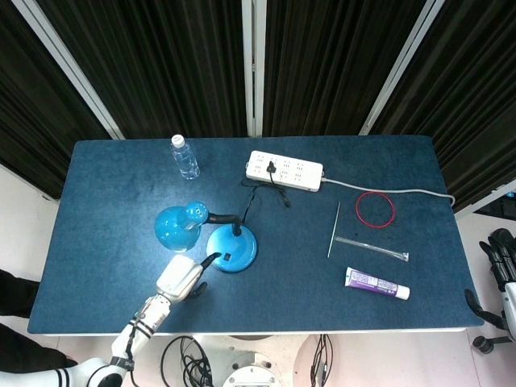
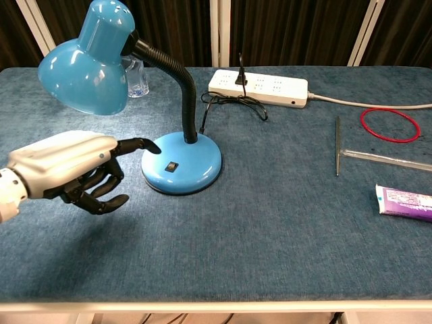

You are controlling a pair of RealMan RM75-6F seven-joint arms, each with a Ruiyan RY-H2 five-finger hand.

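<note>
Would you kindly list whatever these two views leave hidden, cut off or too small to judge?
- Right hand: head view, cut by the right edge; its fingers cannot be judged; absent from the chest view.
- Water bottle: chest view, mostly behind the lamp shade.
- Toothpaste tube: chest view, cut by the right edge; print too small.
</note>
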